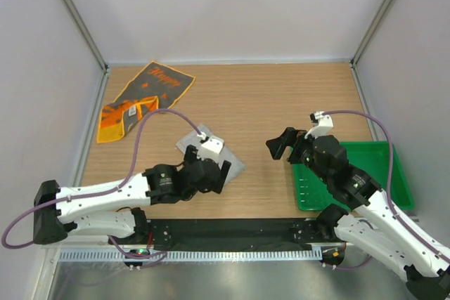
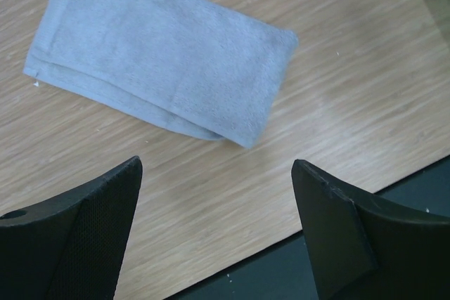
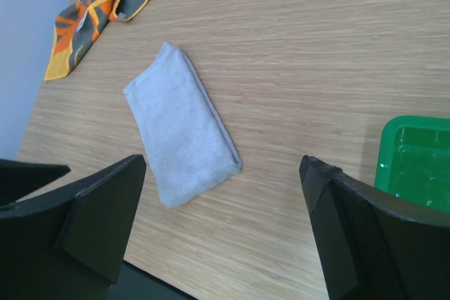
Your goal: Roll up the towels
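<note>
The left hand (image 2: 218,237) and right hand (image 3: 225,230) gape empty above the desk (image 1: 281,96), with the folded grey towel (image 1: 236,165) at centre and the lettering on the orange-printed dark towel (image 1: 140,96) at upper left too small to read.

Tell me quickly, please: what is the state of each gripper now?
Left gripper: open, holds nothing.
Right gripper: open, holds nothing.

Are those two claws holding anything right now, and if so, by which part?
Nothing is held. The left gripper and the right gripper both stand open and empty; the folded grey towel lies flat on the table, touched by neither.
</note>
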{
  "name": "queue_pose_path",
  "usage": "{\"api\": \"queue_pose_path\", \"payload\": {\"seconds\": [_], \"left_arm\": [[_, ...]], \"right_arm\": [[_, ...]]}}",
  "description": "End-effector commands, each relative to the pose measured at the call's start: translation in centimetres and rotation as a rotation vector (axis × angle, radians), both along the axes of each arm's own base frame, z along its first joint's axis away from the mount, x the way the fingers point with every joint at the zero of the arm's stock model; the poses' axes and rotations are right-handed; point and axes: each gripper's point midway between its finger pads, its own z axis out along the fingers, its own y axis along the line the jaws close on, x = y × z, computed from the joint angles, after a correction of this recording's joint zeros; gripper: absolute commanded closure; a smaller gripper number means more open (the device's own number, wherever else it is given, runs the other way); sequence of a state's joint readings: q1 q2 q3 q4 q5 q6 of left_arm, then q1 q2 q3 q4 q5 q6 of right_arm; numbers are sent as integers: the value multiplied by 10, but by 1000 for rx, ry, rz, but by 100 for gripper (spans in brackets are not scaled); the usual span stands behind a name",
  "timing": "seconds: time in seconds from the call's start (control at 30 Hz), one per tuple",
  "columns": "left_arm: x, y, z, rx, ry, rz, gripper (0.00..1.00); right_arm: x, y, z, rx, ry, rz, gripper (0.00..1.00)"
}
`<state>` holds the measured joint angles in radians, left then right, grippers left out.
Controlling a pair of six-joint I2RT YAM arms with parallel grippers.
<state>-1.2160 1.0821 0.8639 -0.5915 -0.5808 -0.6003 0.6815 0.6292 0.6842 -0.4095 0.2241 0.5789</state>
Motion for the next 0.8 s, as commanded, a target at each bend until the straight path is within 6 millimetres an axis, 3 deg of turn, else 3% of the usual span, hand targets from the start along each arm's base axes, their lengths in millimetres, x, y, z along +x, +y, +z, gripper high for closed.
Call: {"api": "queue_pose_path", "payload": {"seconds": [0.0,0.4,0.6,0.77], "left_arm": [[-3,0,-1,49,-81,26,13],[-26,-35,-38,129,-48,-118,13],[-26,-38,-52,171,-38,-121,12],[-23,-52,-65,201,-49,-162,13]], "right_arm": [[5,2,3,13,-14,-16,0],[9,-12,-25,-21,59,-117,0],[5,-13,-36,-60,97,-103,0],[1,-11,-38,-49,102,-88,0]]}}
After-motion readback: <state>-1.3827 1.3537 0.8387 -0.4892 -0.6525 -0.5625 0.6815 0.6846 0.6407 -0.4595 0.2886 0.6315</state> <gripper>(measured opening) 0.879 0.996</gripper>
